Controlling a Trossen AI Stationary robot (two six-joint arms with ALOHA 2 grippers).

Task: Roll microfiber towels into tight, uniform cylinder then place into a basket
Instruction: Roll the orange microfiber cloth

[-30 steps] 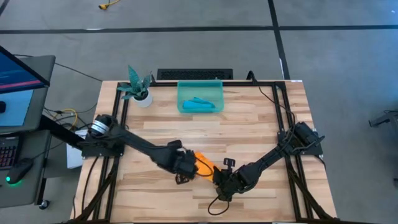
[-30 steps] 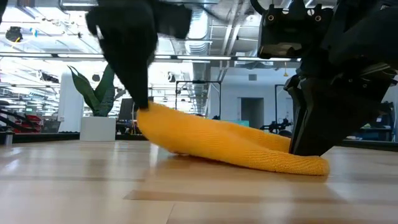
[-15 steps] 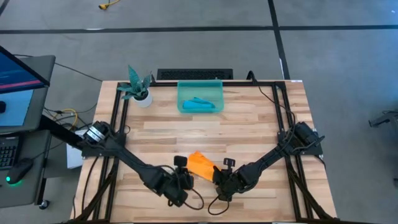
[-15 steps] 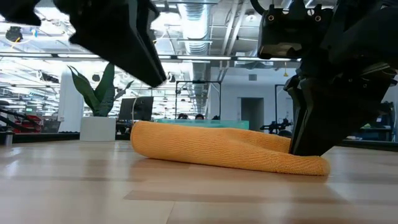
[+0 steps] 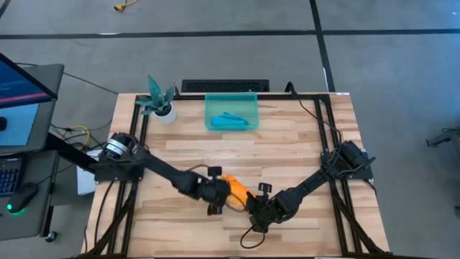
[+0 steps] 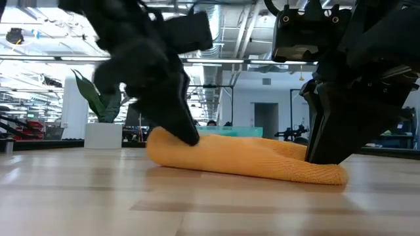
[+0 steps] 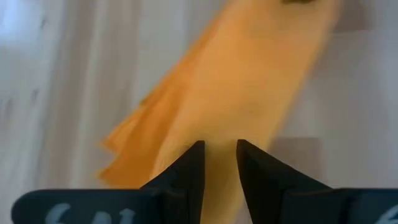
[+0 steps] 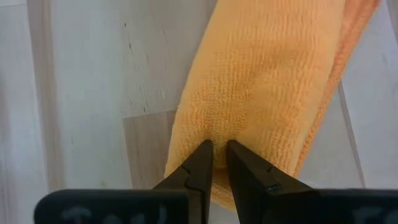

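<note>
At the near edge of the table [image 5: 287,151], the right end effector [image 8: 219,163] pinches one end of the orange towel [image 6: 243,157], its fingers nearly together with a small fold of cloth between them. The towel lies on the wood as a loosely rolled, long bundle, its layered edges showing along one side in the left wrist view. At the towel's other end, the left end effector [image 7: 219,163] presses down on the cloth; its fingers stand a narrow gap apart with orange fabric showing between them, but whether they actually grip it cannot be told. In the high view the two end effectors sit close together, with the towel between them.

Farther back, the basket [image 5: 210,117] stands near the table's far edge with the blue towel [image 5: 231,120] lying inside it. Beside it stands a potted plant [image 5: 159,101].
</note>
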